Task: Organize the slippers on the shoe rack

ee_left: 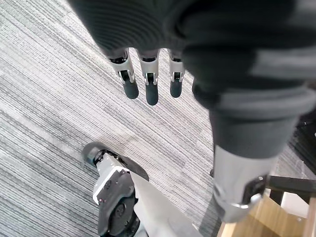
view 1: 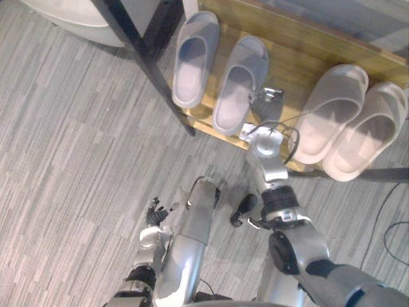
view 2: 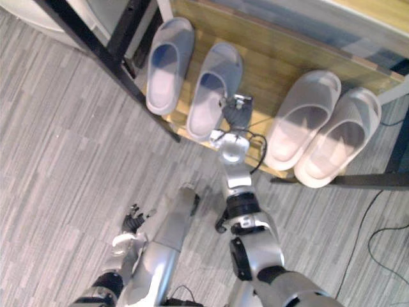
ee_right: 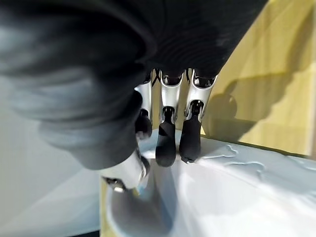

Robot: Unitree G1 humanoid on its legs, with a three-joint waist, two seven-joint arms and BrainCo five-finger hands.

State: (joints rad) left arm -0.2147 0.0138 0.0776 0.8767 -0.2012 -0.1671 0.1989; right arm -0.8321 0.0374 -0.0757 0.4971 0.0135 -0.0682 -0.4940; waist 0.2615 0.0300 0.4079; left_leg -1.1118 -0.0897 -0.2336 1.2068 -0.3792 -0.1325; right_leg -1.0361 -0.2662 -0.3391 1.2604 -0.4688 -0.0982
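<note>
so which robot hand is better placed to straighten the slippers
Right: the right robot hand is at the grey slipper on the rack, fingers on its edge; the left robot hand hangs over the carpet.

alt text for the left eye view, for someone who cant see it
The robot's right hand touches the side of a grey slipper on a low wooden shoe rack, beside its grey partner and a pale pair further right. Its left hand hangs open over grey carpet.
</note>
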